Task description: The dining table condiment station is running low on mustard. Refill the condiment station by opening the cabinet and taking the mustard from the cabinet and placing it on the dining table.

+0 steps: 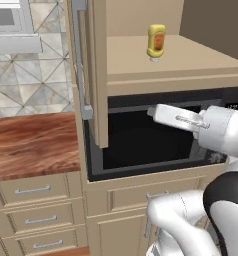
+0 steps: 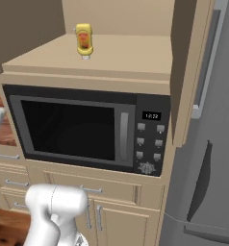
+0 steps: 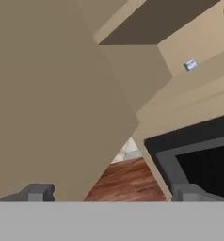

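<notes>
The mustard [image 1: 156, 42] stands on the open cabinet [image 2: 116, 19] shelf, resting cap-down near the middle of the shelf and set back from its front edge, directly above the microwave [image 2: 87, 127]. The bottle looks like light, slightly squeezable plastic with a smooth, possibly slippery skin, so a hold across the broad body at the label band, square to its flat sides, seems the safest choice; because it balances on a narrow cap, a sideways nudge could well topple it. The fingers [image 3: 109, 194] are spread wide and hold nothing, their two dark tips [image 3: 37, 192] framing the swung-open cabinet door [image 1: 95, 70] and a strip of wood counter [image 3: 128, 181] below. In the hand view the bottle is cut off at the upper right corner, leaving only a sliver of yellow. The label's wording is too blurred to read in either base view. The dining table is out of sight, and whether anything else is stored towards the back of the shelf cannot be told.
</notes>
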